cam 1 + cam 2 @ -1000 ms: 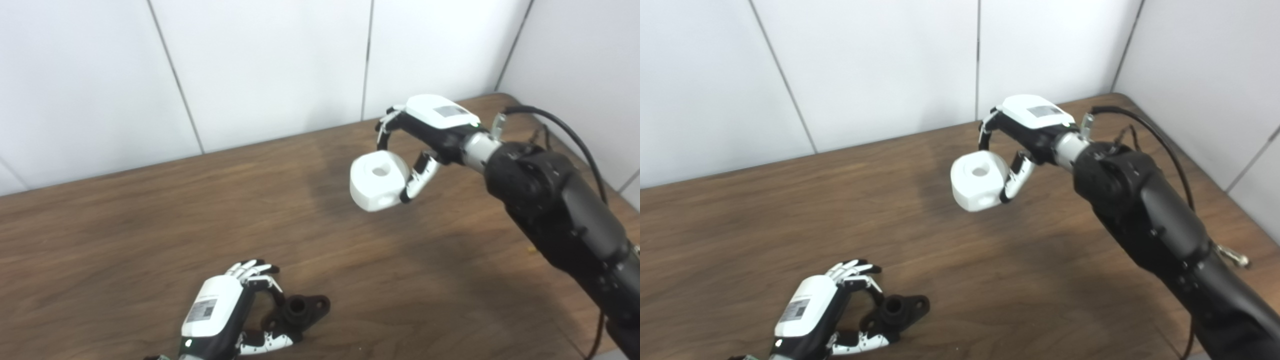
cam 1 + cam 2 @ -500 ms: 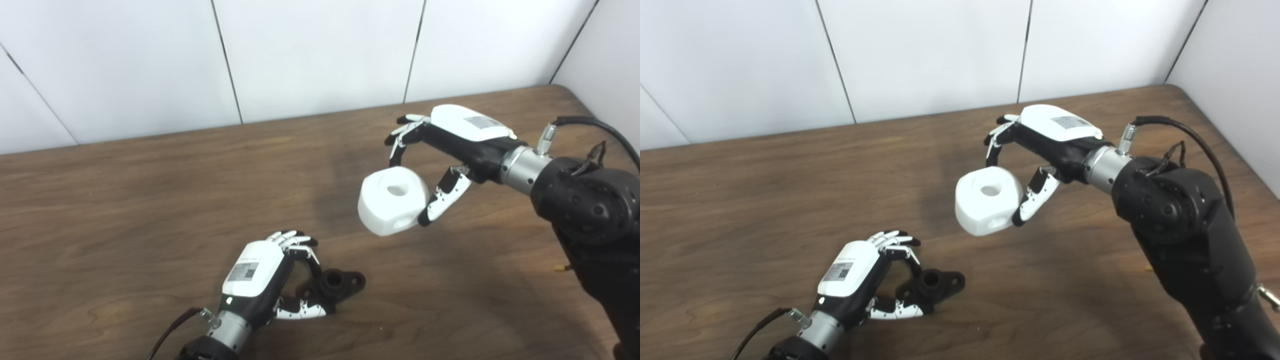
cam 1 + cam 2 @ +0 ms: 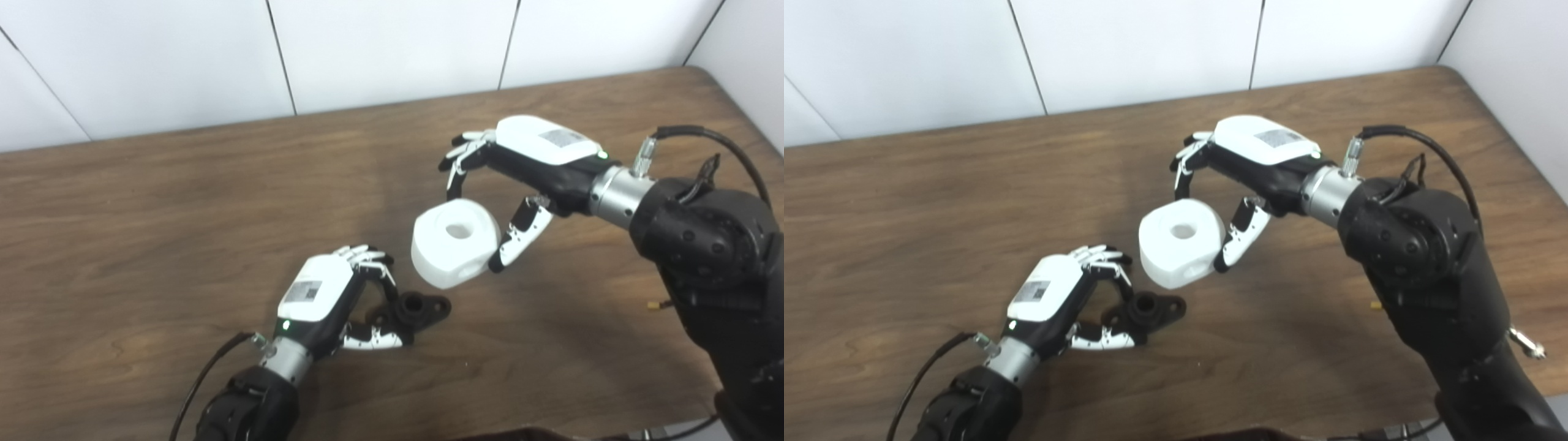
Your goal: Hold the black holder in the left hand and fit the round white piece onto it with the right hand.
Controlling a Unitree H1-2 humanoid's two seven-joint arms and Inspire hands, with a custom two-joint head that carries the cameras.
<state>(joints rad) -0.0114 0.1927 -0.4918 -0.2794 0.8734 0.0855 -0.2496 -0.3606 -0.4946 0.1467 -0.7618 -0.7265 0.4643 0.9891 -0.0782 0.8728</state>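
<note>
On the brown wooden bench (image 3: pixel 153 202), the left hand (image 3: pixel 324 300) sits in the lower middle of the frame with its fingers (image 3: pixel 367 254) and thumb curled around the black holder (image 3: pixel 416 307), grasping it at its left end. The holder rests low on the bench surface, its round socket opening facing up and a flat lug sticking out to the right. Just up and to the right of it, the right hand (image 3: pixel 527 165) grasps the round white piece (image 3: pixel 454 242), fingers over its far side and thumb against its near right side. The white piece hangs in the air, its central hole turned upward, close to the holder but apart from it.
</note>
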